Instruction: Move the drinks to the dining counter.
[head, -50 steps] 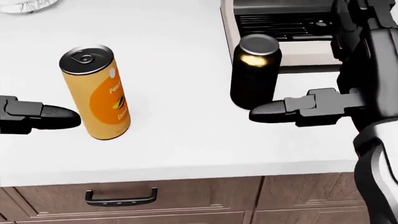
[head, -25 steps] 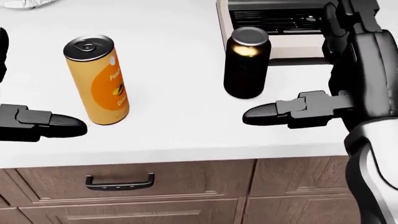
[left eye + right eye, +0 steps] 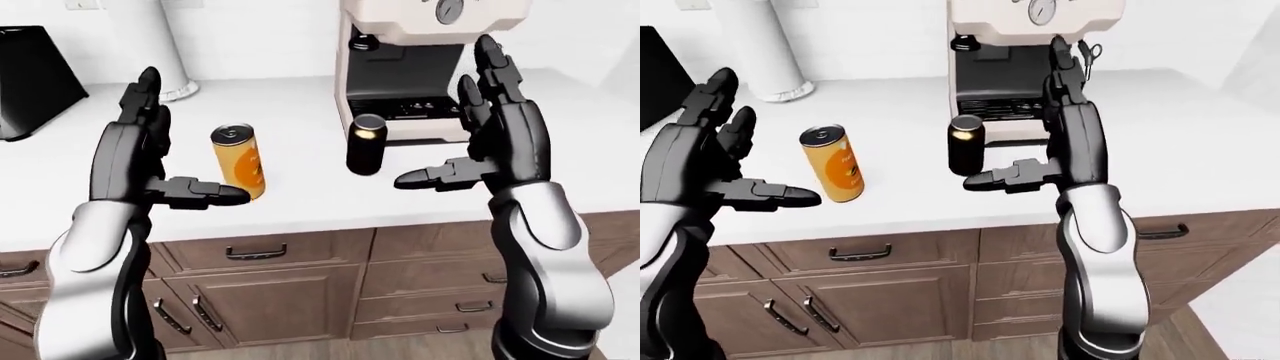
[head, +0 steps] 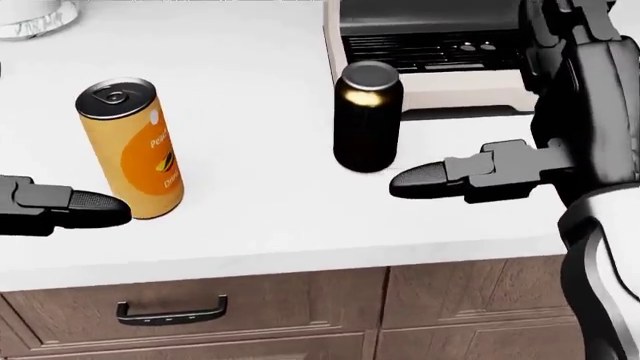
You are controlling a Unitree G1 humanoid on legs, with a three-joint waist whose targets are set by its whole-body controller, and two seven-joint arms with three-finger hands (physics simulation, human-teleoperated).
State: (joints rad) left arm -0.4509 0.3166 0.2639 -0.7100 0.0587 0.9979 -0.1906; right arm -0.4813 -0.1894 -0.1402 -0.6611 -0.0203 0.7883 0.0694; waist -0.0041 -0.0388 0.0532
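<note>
- The white worktop (image 3: 300,202) runs across your view above brown drawers (image 3: 260,251), with a white wall behind; it looks smooth, so a nudged can would likely slide.
- A cream coffee machine (image 3: 420,45) stands at the upper right of the left-eye view, close behind the dark can.
- Your right hand (image 3: 500,142) is spread open, fingers (image 3: 490,67) upright and thumb level, just to the right of the black can and gripping nothing.
- Your left hand (image 3: 135,161) is equally open and empty, its thumb tip just beside the orange can.
- The orange can (image 4: 130,146) stands upright on the worktop, left of centre.
- The black can (image 4: 367,116) stands upright, well apart from it.
- Both cans are probably rigid, light and slick: take each round mid-body and keep it vertical.
</note>
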